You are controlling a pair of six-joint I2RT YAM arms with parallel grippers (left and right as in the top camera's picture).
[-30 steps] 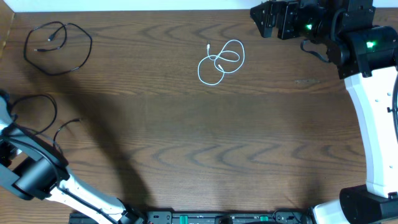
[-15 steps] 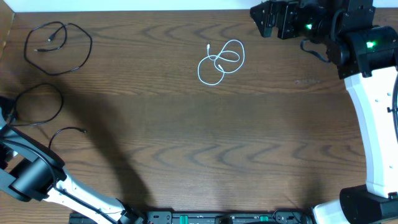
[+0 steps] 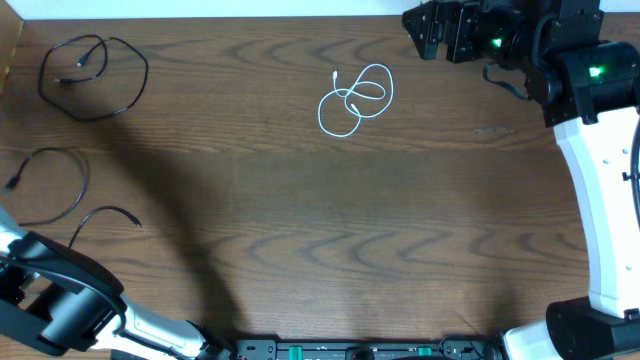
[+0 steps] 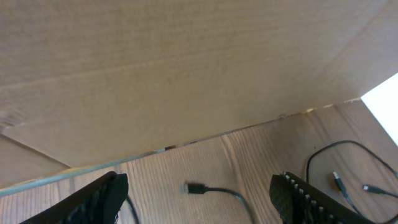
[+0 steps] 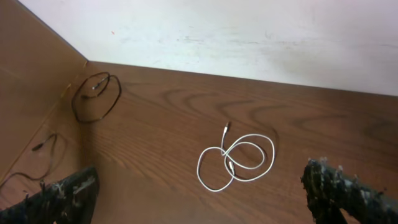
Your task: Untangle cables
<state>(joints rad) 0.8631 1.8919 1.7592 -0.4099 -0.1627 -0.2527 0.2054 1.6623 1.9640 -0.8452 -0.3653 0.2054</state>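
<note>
Table (image 3: 300, 220): dark wood grain, spread before me.
Cardboard (image 4: 186, 74): plain wall on my left.
Wall (image 5: 249, 31): white, behind the table.

White cable (image 3: 352, 98): thin, lying flat on the wood just right of upper centre of the overhead frame. It is coiled into two or three overlapping loops that cross one another, with one small plug end pointing up and left. It is well apart from the black ones.

First black cable (image 3: 88, 62): upper left corner, one loose open ring with both plug ends turned inside it.

Second black cable (image 3: 86, 175): left edge, mid-height, a wide open curve with a plug at its upper left end.

Short black strand (image 3: 100, 211): just below it, arched, plug tip to the right. Whether the two join cannot be told.
</note>
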